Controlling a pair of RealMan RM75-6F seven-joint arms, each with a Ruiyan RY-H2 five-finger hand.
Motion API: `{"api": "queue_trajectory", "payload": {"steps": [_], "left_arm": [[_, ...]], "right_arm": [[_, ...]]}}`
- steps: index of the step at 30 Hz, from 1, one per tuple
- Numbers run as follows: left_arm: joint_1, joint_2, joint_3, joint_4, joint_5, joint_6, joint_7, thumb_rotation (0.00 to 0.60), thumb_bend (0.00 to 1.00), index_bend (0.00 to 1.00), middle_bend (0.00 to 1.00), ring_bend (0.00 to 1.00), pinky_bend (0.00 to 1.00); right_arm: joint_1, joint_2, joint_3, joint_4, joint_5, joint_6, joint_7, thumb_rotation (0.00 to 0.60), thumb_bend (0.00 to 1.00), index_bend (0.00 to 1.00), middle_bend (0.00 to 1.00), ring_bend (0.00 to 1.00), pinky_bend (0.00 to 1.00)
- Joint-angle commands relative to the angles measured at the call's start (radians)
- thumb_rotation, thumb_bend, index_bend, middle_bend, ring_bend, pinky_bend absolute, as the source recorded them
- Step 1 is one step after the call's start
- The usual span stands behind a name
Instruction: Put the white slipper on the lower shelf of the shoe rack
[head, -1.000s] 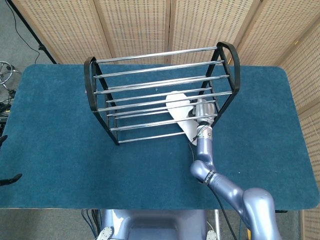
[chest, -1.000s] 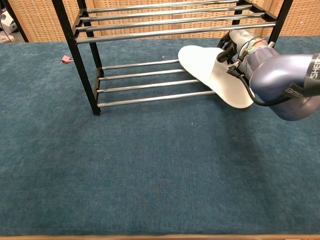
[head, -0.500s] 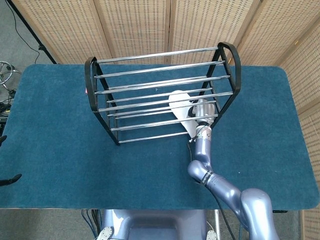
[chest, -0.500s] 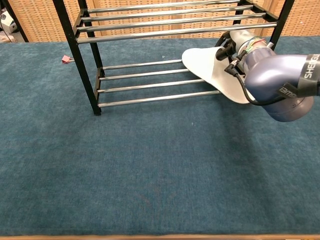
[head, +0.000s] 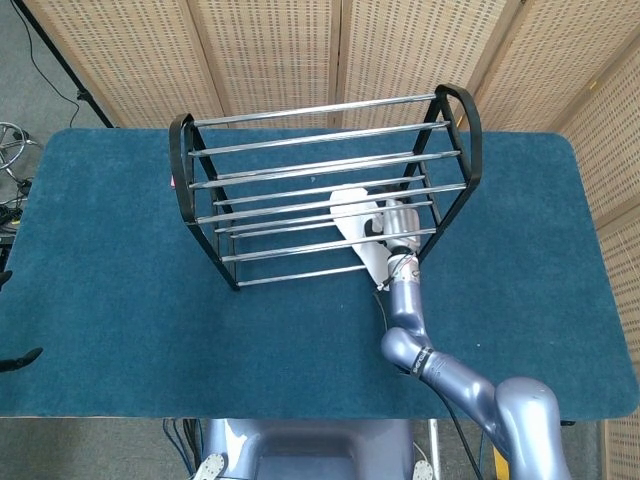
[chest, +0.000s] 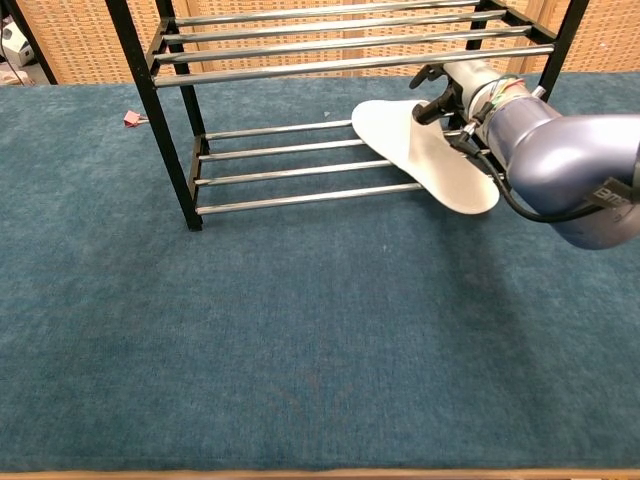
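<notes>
The white slipper (chest: 425, 155) lies tilted, sole toward the chest camera. Its toe is over the bars of the lower shelf (chest: 290, 172) at the right end of the black shoe rack (head: 320, 108), and its heel sticks out past the front bar. My right hand (chest: 445, 100) grips the slipper from behind, just under the upper shelf, and its dark fingers show in front of the wrist. In the head view the slipper (head: 352, 215) shows through the bars beside the right hand (head: 388, 222). Two dark fingertips of my left hand (head: 20, 357) show at the left edge, apart and holding nothing.
A small pink object (chest: 131, 118) lies on the blue table cover (chest: 300, 340) behind the rack's left end. Wicker screens stand behind the table. The rack's right end frame (head: 470, 130) stands close to my right forearm.
The slipper and my right hand have shifted a little to the left along the lower shelf. The hand's dark fingers now show more in the chest view.
</notes>
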Motion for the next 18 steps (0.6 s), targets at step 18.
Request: {"api": "queue_trajectory", "payload": {"steps": [18], "left_arm": [[0.005,0.005,0.002,0.000,0.008,0.009,-0.005,0.600,0.00,0.00,0.00,0.00,0.00]], "right_arm": [[-0.025,0.012,-0.054,-0.055,-0.016,0.004,-0.030,0.600,0.50,0.13,0.00,0.00,0.00]]}}
